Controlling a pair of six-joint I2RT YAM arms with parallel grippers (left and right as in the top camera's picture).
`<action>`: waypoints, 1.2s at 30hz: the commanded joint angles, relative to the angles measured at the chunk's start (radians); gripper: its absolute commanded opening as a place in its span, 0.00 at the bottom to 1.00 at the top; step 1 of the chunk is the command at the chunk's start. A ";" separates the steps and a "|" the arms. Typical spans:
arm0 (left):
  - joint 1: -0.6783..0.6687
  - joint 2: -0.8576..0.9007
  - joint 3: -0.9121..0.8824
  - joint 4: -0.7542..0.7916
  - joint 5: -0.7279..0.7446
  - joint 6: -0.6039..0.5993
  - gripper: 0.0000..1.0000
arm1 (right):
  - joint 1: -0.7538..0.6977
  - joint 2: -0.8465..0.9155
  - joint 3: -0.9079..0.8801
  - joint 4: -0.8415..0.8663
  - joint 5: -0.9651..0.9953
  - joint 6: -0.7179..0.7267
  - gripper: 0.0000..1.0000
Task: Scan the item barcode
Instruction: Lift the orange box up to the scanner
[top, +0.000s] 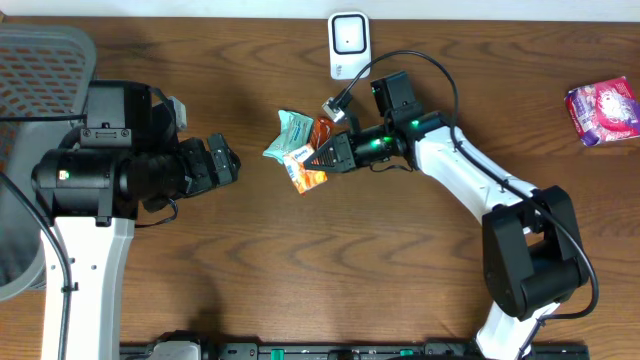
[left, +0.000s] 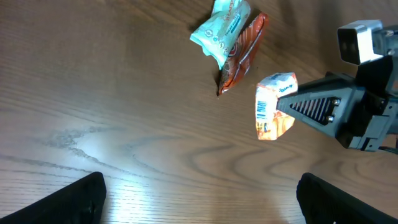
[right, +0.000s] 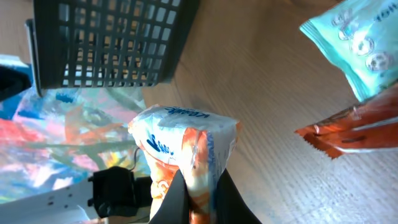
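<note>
Pinches an orange-and-white packet (left: 273, 106) by one end in the right claw (top: 318, 157), both fingers pressed together on the wrapper with no gap showing in the right wrist view. Presents a printed barcode (left: 262, 109) on the packet's white face toward the left wrist camera. Carries blue lettering across the white top of that same packet, as seen from the right wrist. Holds the packet near the middle of the worktop (top: 400, 260), just beside a teal packet (top: 292, 130) and a red-brown packet (top: 322, 130), which lie touching each other on the wood. Cannot tell from any view whether the gripped packet hangs clear of the surface or rests on it. Poises the left claw (top: 228, 165) spread wide, with nothing between its fingers (left: 74, 198), pointed across bare wood toward the packets and apart from them. Shows a white scanner (top: 348, 42) standing at the far edge of the worktop, beyond the packets and the right arm, near the held packet but not touching it. Shows a pink packet (top: 603, 110) off by the right edge, well apart from everything else. Shows a mesh basket (top: 40, 60) at the far left corner, behind the left arm.
</note>
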 joint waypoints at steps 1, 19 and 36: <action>0.005 -0.001 0.011 -0.004 -0.003 0.002 0.98 | 0.002 -0.016 0.049 -0.006 0.103 0.107 0.01; 0.005 -0.001 0.011 -0.004 -0.003 0.002 0.98 | 0.135 0.093 0.468 -0.008 1.639 -0.094 0.01; 0.005 -0.001 0.011 -0.004 -0.003 0.002 0.98 | 0.100 0.538 0.919 0.082 1.763 -0.251 0.01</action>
